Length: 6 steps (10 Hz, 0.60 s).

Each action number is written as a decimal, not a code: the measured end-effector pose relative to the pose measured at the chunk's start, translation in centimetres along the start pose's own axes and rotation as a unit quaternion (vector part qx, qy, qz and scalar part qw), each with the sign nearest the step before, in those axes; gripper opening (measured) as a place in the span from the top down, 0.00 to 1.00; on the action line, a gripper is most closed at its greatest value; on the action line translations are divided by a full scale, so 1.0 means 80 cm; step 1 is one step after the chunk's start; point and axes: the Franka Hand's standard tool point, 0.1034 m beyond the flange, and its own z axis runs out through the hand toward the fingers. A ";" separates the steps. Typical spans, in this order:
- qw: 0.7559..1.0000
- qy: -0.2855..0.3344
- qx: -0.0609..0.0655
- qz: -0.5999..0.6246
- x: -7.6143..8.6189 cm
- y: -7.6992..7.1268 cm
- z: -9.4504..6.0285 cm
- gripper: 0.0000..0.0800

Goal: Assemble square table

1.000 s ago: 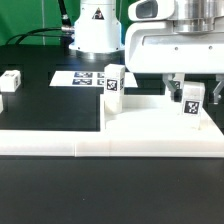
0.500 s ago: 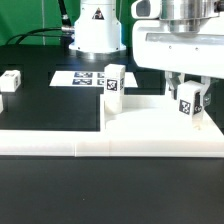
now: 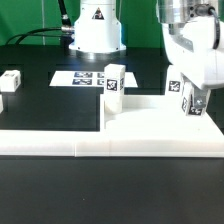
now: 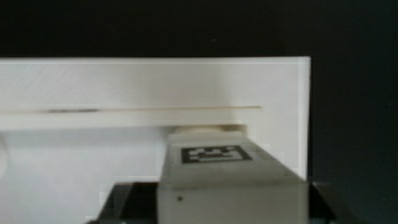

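Note:
The white square slab [image 3: 160, 118] lies flat at the exterior view's right, against the front rail. One tagged white leg post [image 3: 114, 89] stands upright at its far left corner. My gripper [image 3: 190, 100] is shut on a second tagged leg post [image 3: 189, 99] and holds it tilted over the slab's right part. In the wrist view that leg post [image 4: 228, 180] fills the space between my dark fingers [image 4: 128, 202], with the white slab [image 4: 107, 100] beneath. A third tagged leg post [image 3: 9, 82] lies at the exterior view's far left.
The long low white border rail [image 3: 70, 142] runs along the front. The marker board [image 3: 80, 78] lies flat behind the slab. The white robot base [image 3: 96, 30] stands at the back. The table is black.
My wrist has rotated and tilted, and the held leg post has gone from upright to leaning. It stays over the slab's right part. The other parts have not moved.

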 end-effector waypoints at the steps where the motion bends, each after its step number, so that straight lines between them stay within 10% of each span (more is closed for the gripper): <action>1: 1.000 0.000 0.000 -0.006 0.001 0.000 0.000 0.63; 2: 0.998 0.002 -0.002 -0.056 0.002 0.001 0.001 0.63; 4: 0.980 0.004 -0.003 -0.200 0.011 0.003 0.005 0.24; 6: 0.940 0.011 -0.005 -0.341 0.010 0.005 0.007 0.20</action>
